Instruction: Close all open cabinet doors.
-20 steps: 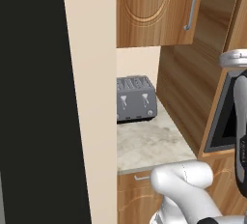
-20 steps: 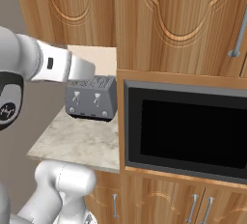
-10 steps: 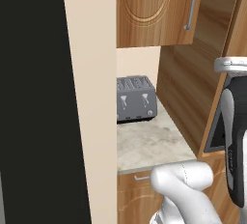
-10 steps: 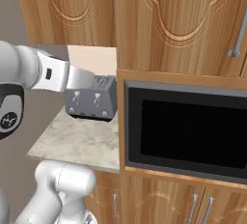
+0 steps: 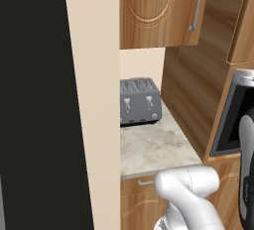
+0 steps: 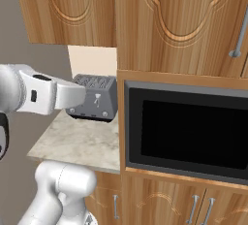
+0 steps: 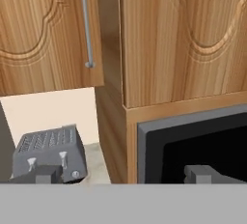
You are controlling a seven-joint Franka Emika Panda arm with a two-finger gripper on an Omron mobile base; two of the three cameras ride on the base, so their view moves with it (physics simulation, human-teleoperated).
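In the hand view my gripper (image 7: 121,175) is open, its two dark fingertips (image 7: 41,175) far apart with nothing between them, some way back from the cabinets. Ahead, a brown upper cabinet door (image 7: 43,30) with a carved arch and a silver bar handle (image 7: 86,25) hangs over the toaster nook. To its right a second arched door (image 7: 188,35) fronts the deeper cabinet above the microwave. The same doors show from the base as the left door (image 5: 158,11) (image 6: 68,8) and the middle door (image 6: 179,23). Both look flat against their cabinets. A further handle (image 6: 240,30) is cut off at the right edge.
A grey toaster (image 5: 140,101) (image 6: 94,98) (image 7: 48,155) stands at the back of a marble counter (image 5: 154,147). A black microwave (image 6: 189,132) is built in to its right, with short lower doors (image 6: 160,207) beneath. A cream wall panel (image 5: 92,100) bounds the nook on the left.
My arm has swung lower across both base views, its white link now crossing in front of the toaster. The doors and the rest of the scene have not moved.
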